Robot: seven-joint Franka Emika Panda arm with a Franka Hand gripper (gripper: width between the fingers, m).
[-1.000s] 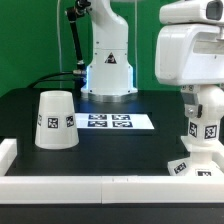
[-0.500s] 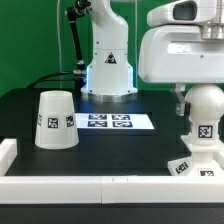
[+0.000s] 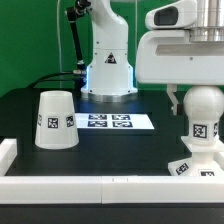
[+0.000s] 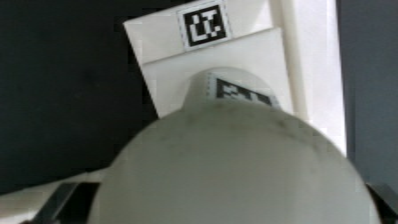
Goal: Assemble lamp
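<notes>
Seating the bulb onto the base is, as I read it, the step in hand. Largest first: the black table point(image 3: 110, 150) carries the lamp parts and the marker board point(image 3: 108, 122). On the exterior view's left the shade point(image 3: 56, 120) stands mouth down, well apart from the work. On the exterior view's right the base point(image 3: 200, 163) sits at the table's front edge, its neck visible below the bulb point(image 3: 199, 113). The bulb hangs directly under the gripper point(image 3: 198, 88), directly over the base. The wrist view is filled by the bulb's dome point(image 4: 228, 155), with the tagged base point(image 4: 214, 45) beyond it. I judge the fingers clamped on the bulb, though the contact itself is hidden from me. To do this well I would keep the bulb's axis upright over the neck, descend slowly, and turn only once the parts meet squarely, so that nothing cross-seats.
</notes>
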